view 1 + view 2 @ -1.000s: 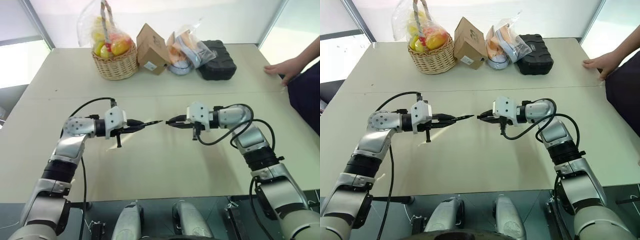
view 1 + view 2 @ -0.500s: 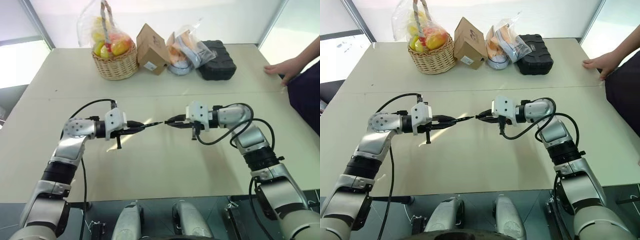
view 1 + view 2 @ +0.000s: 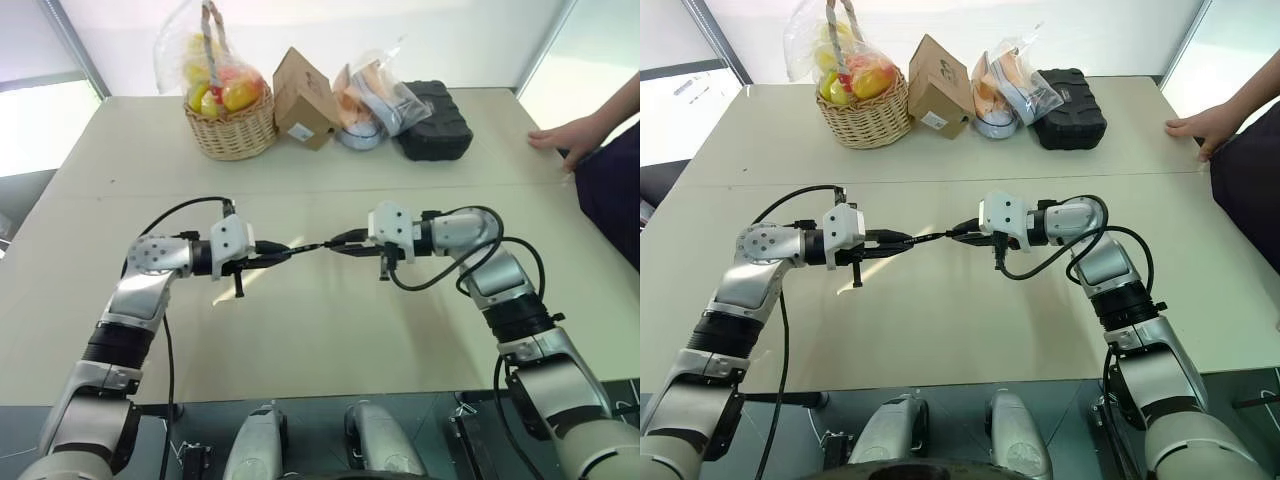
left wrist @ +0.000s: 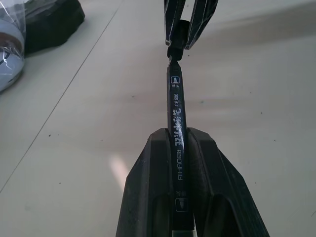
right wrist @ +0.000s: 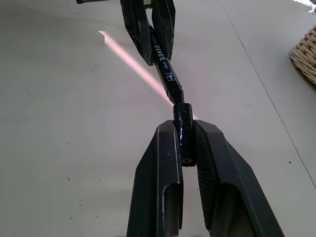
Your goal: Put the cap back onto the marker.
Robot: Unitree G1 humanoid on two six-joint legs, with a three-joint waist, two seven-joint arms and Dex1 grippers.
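Observation:
Above the middle of the table, my left gripper (image 3: 275, 250) is shut on the marker (image 3: 306, 246), a slim black pen with white print, holding it nearly level and pointing right. Facing it, my right gripper (image 3: 340, 241) is shut on the small black cap (image 5: 181, 122). In the left wrist view the marker (image 4: 177, 111) runs out from between my fingers to the cap (image 4: 175, 48), and its tip meets the cap's mouth. In the right wrist view the marker (image 5: 165, 71) and cap lie almost in one line, with a slight bend at the joint.
Along the table's far edge stand a wicker basket of fruit (image 3: 230, 120), a cardboard box (image 3: 303, 98), a plastic bag (image 3: 370, 100) and a black case (image 3: 435, 122). A person's hand (image 3: 565, 135) rests on the right edge of the table.
The gap between the marker's tip and the cap has closed: the right gripper has edged left, and the tip now meets the cap.

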